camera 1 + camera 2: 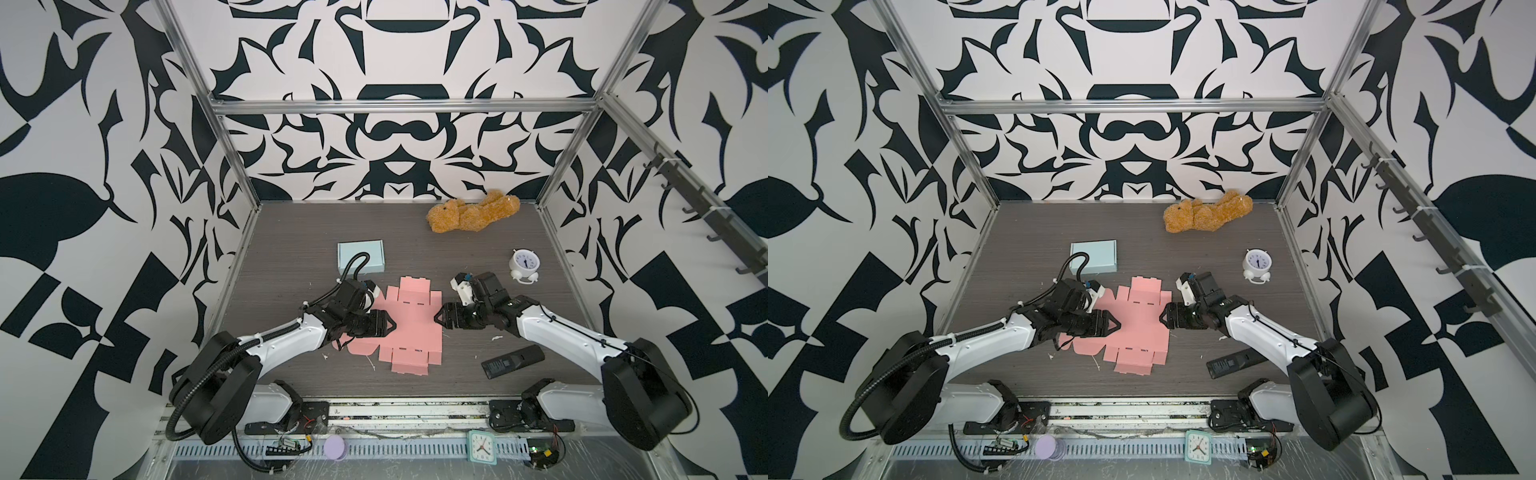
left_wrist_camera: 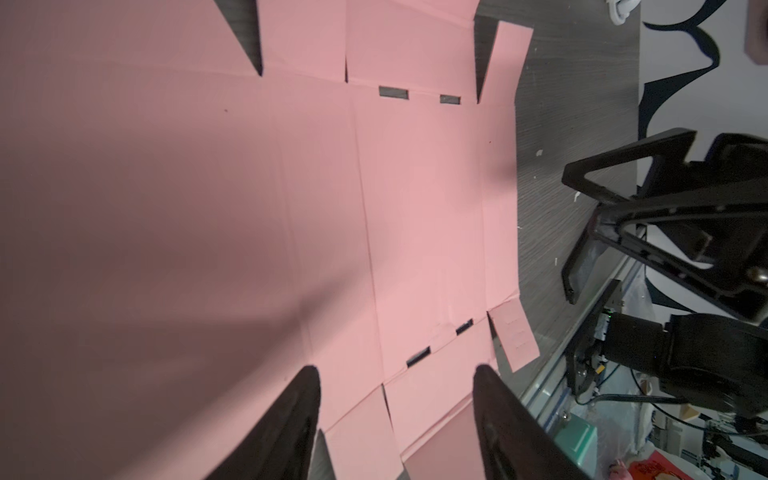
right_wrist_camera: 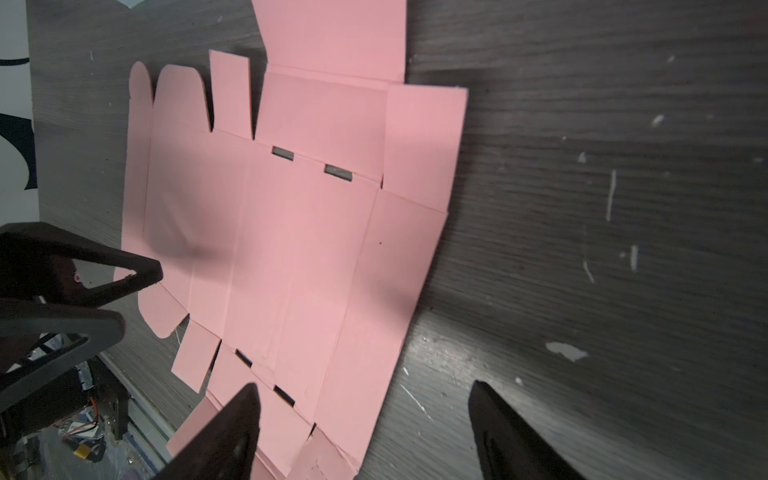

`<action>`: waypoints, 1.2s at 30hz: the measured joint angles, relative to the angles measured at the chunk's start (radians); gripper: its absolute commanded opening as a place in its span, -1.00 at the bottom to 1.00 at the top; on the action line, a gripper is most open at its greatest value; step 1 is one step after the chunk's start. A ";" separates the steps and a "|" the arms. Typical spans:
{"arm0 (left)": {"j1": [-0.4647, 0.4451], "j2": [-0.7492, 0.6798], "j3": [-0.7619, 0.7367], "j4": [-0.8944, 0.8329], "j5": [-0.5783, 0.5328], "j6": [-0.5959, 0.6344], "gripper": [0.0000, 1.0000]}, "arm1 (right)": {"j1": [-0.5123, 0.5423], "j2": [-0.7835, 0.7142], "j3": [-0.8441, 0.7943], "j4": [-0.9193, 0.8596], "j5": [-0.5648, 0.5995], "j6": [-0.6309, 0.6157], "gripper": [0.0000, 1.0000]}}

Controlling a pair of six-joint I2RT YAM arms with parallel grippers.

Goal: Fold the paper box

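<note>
The paper box is a flat pink cut-out blank lying unfolded in the middle of the dark table. My left gripper hovers over its left half, open, with only the pink sheet showing between the fingertips in the left wrist view. My right gripper is open at the blank's right edge. In the right wrist view one fingertip is over the pink sheet and the other is over bare table. Neither gripper holds anything.
A closed light-blue box sits behind the left arm. A brown teddy bear lies at the back, a white alarm clock at the right, and a black remote under the right arm.
</note>
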 measured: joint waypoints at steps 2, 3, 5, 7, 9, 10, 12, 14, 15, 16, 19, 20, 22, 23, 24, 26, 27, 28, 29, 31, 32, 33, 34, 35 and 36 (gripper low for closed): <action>0.000 0.010 -0.004 0.010 -0.003 -0.006 0.05 | -0.004 0.013 -0.007 0.011 -0.008 0.003 0.53; 0.000 0.013 -0.006 0.014 -0.004 -0.010 0.02 | -0.006 0.021 -0.010 0.018 -0.013 0.005 0.49; 0.000 0.019 -0.007 0.023 -0.005 -0.013 -0.03 | -0.008 0.037 -0.014 0.032 -0.021 0.010 0.44; 0.000 0.027 -0.007 0.031 -0.005 -0.016 -0.07 | -0.010 0.050 -0.020 0.044 -0.026 0.014 0.42; 0.000 0.036 -0.008 0.039 -0.005 -0.018 -0.11 | -0.011 0.060 -0.025 0.057 -0.031 0.016 0.39; 0.000 0.040 -0.008 0.043 -0.005 -0.018 -0.12 | -0.012 0.065 -0.028 0.063 -0.032 0.018 0.38; 0.000 0.050 -0.009 0.051 -0.005 -0.020 -0.14 | -0.012 0.080 -0.031 0.077 -0.038 0.019 0.36; 0.000 0.059 -0.011 0.057 -0.005 -0.020 -0.16 | -0.012 0.096 -0.033 0.090 -0.042 0.022 0.34; 0.000 0.063 -0.014 0.061 -0.005 -0.020 -0.16 | -0.013 0.105 -0.034 0.100 -0.045 0.024 0.33; 0.000 0.066 -0.016 0.063 -0.005 -0.021 -0.16 | -0.014 0.108 -0.034 0.106 -0.048 0.027 0.33; -0.001 0.076 -0.022 0.075 -0.005 -0.021 -0.18 | -0.015 0.113 -0.038 0.128 -0.050 0.034 0.32; -0.001 0.078 -0.025 0.078 -0.005 -0.023 -0.19 | -0.016 0.115 -0.039 0.134 -0.052 0.035 0.32; -0.001 0.085 -0.029 0.083 -0.005 -0.024 -0.19 | -0.017 0.119 -0.040 0.144 -0.056 0.038 0.31; -0.001 0.090 -0.030 0.084 -0.005 -0.026 -0.20 | -0.017 0.123 -0.040 0.153 -0.060 0.039 0.31; -0.001 0.093 -0.031 0.087 -0.005 -0.028 -0.20 | -0.017 0.127 -0.040 0.161 -0.064 0.041 0.30; -0.001 0.096 -0.032 0.092 -0.005 -0.031 -0.20 | -0.017 0.134 -0.040 0.175 -0.069 0.043 0.29; -0.001 0.097 -0.032 0.096 -0.005 -0.032 -0.20 | -0.017 0.138 -0.040 0.183 -0.072 0.044 0.28; -0.001 0.098 -0.033 0.098 -0.005 -0.034 -0.20 | -0.017 0.141 -0.040 0.189 -0.074 0.045 0.27; -0.001 0.100 -0.034 0.102 -0.005 -0.035 -0.20 | -0.017 0.145 -0.040 0.195 -0.077 0.046 0.27; -0.001 0.101 -0.036 0.109 -0.005 -0.036 -0.20 | -0.017 0.151 -0.040 0.206 -0.082 0.049 0.24; -0.001 0.102 -0.037 0.113 -0.005 -0.037 -0.20 | -0.017 0.153 -0.040 0.211 -0.084 0.053 0.22; -0.002 0.102 -0.039 0.116 -0.005 -0.038 -0.20 | -0.017 0.155 -0.041 0.216 -0.087 0.056 0.18; -0.002 0.102 -0.041 0.119 -0.005 -0.039 -0.20 | -0.017 0.157 -0.042 0.221 -0.089 0.061 0.15; -0.002 0.102 -0.042 0.121 -0.005 -0.039 -0.20 | -0.017 0.159 -0.045 0.227 -0.092 0.066 0.10; -0.002 0.102 -0.042 0.123 -0.005 -0.040 -0.20 | -0.017 0.161 -0.047 0.233 -0.096 0.071 0.06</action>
